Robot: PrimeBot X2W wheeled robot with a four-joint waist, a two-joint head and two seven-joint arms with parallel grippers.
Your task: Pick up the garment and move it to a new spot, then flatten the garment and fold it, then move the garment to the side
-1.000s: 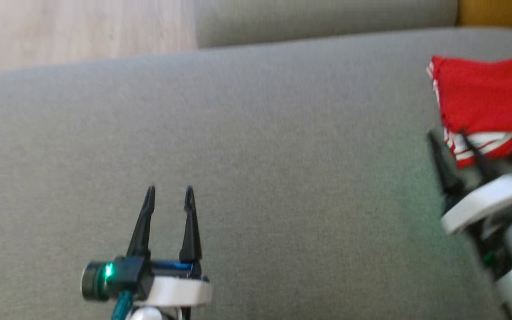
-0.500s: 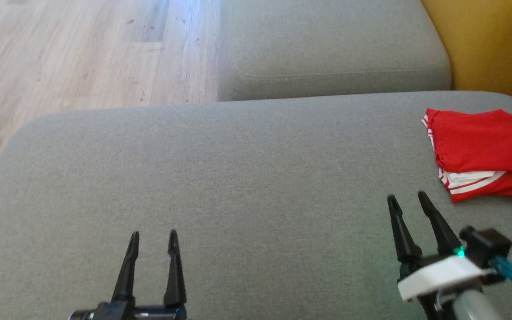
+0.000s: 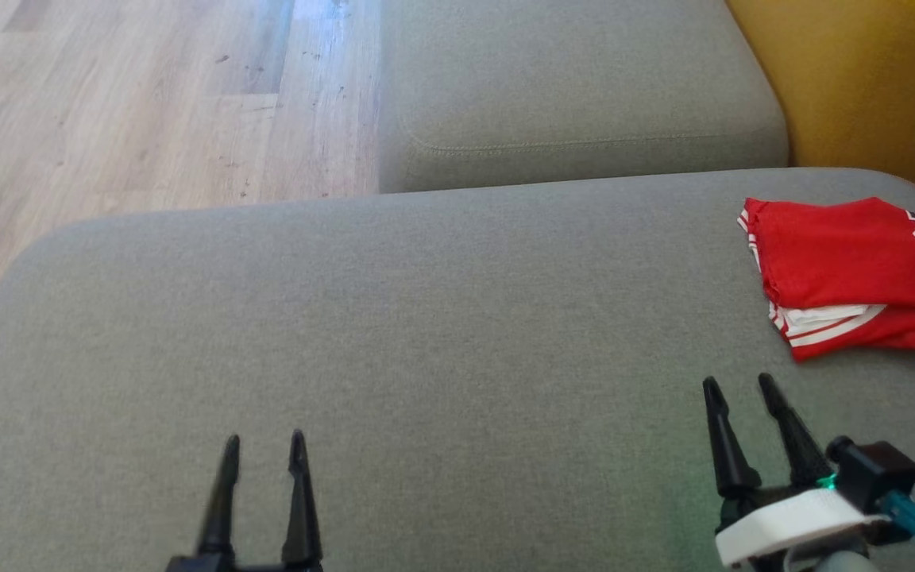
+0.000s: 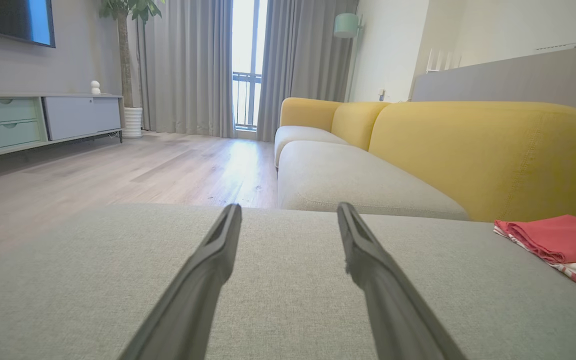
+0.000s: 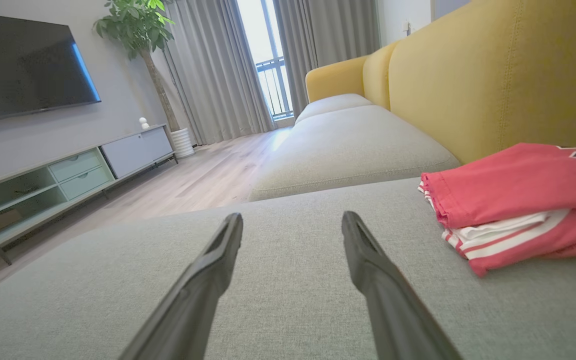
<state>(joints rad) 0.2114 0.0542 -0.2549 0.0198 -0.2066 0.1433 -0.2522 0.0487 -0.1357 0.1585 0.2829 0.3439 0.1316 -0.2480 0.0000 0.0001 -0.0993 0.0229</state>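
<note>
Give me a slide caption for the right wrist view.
Open right tool pointing across the grey cushion, folded red garment lying ahead near the yellow backrest.

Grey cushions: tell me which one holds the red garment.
The near, wide cushion: the folded red garment lies at its right end, near the yellow backrest. The far cushion lies beyond it.

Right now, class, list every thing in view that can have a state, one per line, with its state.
garment, folded, lying at the right end of the seat, not held.
left tool, open, empty.
right tool, open, empty, apart from the garment.
curtains, parted.
drawers, shut.
</note>
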